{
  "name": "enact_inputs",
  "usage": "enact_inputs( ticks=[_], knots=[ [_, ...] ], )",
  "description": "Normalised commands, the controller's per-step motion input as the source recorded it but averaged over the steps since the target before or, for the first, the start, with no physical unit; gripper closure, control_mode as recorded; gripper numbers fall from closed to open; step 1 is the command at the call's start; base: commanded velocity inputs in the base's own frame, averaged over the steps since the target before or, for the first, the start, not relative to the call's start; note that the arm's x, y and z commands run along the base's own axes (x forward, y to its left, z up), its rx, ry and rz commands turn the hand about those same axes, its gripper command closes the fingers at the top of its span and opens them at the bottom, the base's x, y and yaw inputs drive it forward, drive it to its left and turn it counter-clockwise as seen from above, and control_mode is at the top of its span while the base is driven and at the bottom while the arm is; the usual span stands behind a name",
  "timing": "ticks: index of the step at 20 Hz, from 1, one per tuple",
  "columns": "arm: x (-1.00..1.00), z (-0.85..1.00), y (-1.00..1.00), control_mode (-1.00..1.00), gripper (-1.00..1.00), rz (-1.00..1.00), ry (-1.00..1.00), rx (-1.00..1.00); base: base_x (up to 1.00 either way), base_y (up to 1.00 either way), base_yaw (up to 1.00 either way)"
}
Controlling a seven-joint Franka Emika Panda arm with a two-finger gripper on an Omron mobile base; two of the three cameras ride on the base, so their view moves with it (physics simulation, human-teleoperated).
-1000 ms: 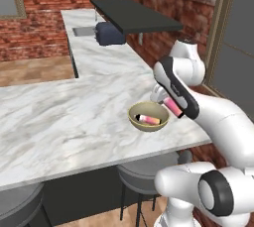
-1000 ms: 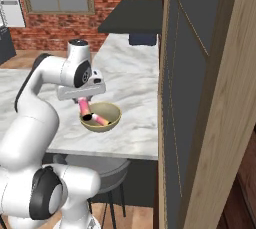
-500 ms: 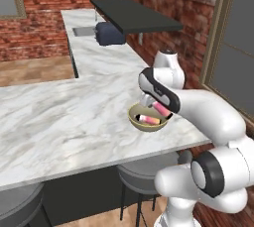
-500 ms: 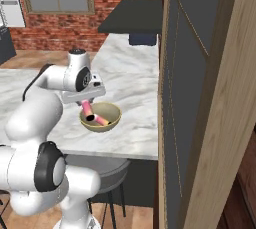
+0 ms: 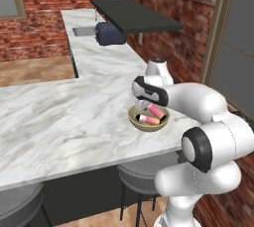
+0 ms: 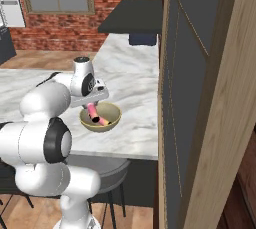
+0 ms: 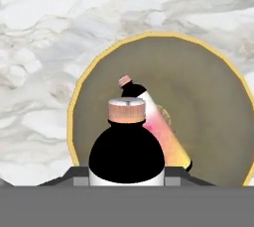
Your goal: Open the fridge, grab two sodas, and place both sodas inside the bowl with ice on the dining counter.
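Hand (image 5: 150,105) gripping a pink soda (image 5: 155,109) (dark neck up) over the olive bowl (image 5: 140,124), second soda (image 7: 161,133) lying inside, bowl sitting near the marble counter's (image 5: 64,122) front edge

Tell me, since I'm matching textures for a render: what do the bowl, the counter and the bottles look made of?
The bowl: probably glazed ceramic, matte olive-tan inside with a brighter yellow rim. The dining counter: polished marble, white with grey veining. The sodas, one lying in the bowl and one held by the gripper: likely glass or clear plastic, pink bodies, dark necks, tan caps.
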Motion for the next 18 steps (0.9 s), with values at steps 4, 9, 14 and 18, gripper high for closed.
enact_inputs(
  ticks=[4,9,14,18],
  knots=[
    [0.38,-0.38,0.0,-1.0,1.0,0.03,0.0,0.0,0.0,0.0,0.0],
    [0.32,-0.37,0.0,-1.0,1.0,0.03,0.0,0.0,0.0,0.0,0.0],
    [0.26,-0.38,0.0,-1.0,1.0,0.03,0.0,0.0,0.0,0.0,0.0],
    [0.27,-0.38,0.0,-1.0,1.0,0.03,0.0,0.0,0.0,0.0,0.0]
  ],
)
